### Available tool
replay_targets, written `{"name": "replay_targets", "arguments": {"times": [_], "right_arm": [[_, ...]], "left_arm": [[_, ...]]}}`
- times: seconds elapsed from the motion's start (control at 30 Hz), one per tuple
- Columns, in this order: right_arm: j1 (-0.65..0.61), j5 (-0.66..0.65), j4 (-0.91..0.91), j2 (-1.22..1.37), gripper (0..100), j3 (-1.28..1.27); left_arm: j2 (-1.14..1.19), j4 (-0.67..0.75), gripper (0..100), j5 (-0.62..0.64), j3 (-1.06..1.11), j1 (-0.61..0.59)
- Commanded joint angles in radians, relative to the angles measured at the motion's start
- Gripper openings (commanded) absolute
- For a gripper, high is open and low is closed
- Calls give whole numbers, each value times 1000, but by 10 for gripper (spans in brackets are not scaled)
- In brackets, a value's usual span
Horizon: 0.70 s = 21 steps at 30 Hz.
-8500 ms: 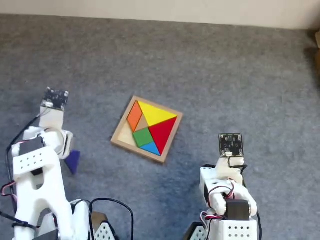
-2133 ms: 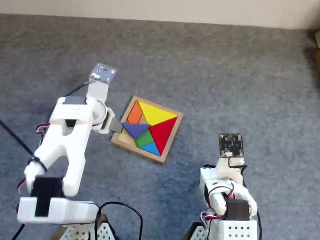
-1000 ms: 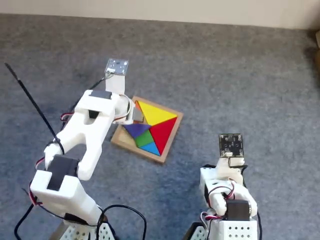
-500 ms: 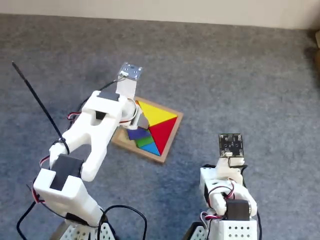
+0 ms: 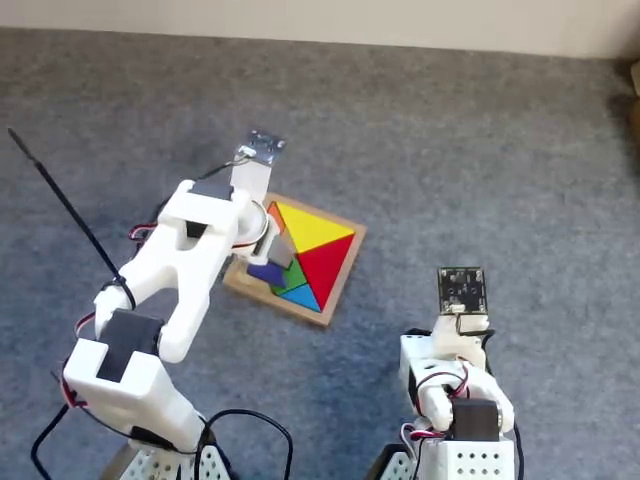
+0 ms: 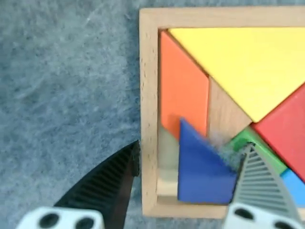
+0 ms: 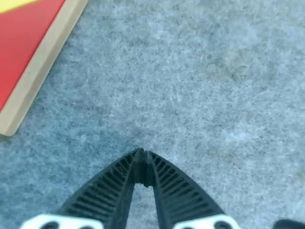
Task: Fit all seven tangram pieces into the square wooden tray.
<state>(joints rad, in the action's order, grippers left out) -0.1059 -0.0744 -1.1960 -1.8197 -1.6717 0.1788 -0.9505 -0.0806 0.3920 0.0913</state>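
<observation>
Left gripper [image 6: 191, 147] has moved blue triangle [image 6: 202, 174] into square wooden tray [image 6: 148, 71]; fingers spread; right gripper [image 7: 143, 157] pressed together.

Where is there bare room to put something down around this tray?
Bare carpet spreads wide beyond the tray on its far side, and between it and the right hand. Inside, bare wood shows beside the orange piece. It is crowded where the open left hand straddles the blue triangle.
</observation>
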Motion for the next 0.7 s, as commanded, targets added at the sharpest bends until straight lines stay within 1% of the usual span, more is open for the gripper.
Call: {"name": "replay_targets", "arguments": {"times": [0.0, 0.2, 0.3, 0.4, 0.67], "right_arm": [[13, 5, 4, -5, 5, -110], [13, 5, 4, -5, 5, -110], [13, 5, 4, -5, 5, -110], [13, 5, 4, -5, 5, -110], [13, 5, 4, -5, 5, -110]], "left_arm": [[-21, -51, 319, -11, -36, -27], [-28, -75, 319, -11, -47, -56], [-77, -75, 319, -8, -28, -61], [-137, -69, 319, -8, 35, -61], [-271, 63, 319, -6, 182, -82]]}}
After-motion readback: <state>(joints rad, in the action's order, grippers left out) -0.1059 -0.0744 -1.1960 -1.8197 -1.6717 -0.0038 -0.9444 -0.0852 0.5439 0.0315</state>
